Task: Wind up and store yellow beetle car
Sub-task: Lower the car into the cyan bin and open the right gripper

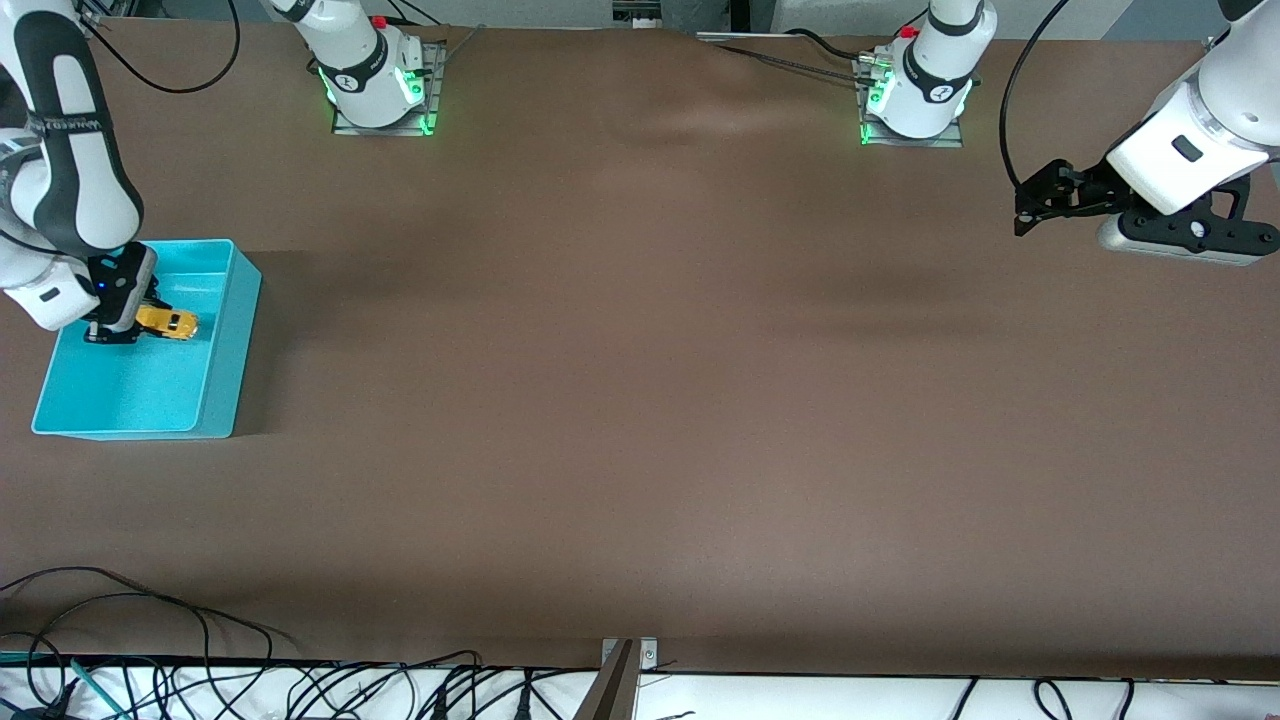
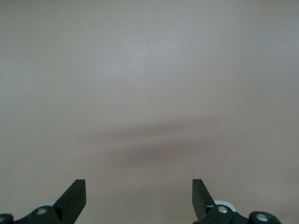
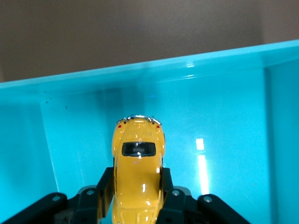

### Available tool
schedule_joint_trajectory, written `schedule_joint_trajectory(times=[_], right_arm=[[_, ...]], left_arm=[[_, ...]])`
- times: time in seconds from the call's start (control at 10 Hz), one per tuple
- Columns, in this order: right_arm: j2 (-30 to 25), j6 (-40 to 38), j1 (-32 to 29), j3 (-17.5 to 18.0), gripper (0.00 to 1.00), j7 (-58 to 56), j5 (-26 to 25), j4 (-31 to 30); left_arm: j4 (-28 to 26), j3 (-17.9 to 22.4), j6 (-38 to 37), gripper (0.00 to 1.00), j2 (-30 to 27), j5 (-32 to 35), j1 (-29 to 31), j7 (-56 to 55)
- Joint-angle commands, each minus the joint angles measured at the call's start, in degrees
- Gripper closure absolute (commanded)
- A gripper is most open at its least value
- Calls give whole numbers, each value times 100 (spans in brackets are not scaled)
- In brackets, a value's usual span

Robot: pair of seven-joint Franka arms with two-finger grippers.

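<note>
— Front view first: where is the yellow beetle car (image 1: 168,322)?

— Inside the turquoise bin (image 1: 222,340), which sits on the brown table (image 1: 640,400) at the right arm's end. The right gripper (image 1: 128,322) reaches down into the bin and has its fingers clamped on the car, in the part of the bin farther from the front camera. Whether the wheels touch the bin floor I cannot tell.

— And the other arm?

— The left gripper (image 1: 1022,212) waits above bare table at the left arm's end, well apart from the bin, holding nothing.

— Left wrist view?

— Only plain table surface (image 2: 149,84) with a soft shadow across it. The left gripper (image 2: 139,198) shows its two dark fingertips (image 2: 74,196) spread wide, with nothing between them.

— Right wrist view?

— The car (image 3: 138,177) fills the middle, its roof and dark window seen from above. The right gripper (image 3: 136,186) has one finger (image 3: 105,184) pressed against each flank of the body. All around is the bin's glossy turquoise floor and walls (image 3: 140,84), with a strip of table above the rim.
</note>
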Motion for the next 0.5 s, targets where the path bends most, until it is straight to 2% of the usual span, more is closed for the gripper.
schedule_joint_trajectory(times=[0.0, 0.4], right_arm=[[163, 127, -64, 25, 100, -203, 171, 125], [524, 118, -161, 25, 100, -256, 162, 328]], left_arm=[[19, 14, -63, 0, -48, -2, 8, 109], [19, 14, -63, 0, -48, -2, 8, 109]])
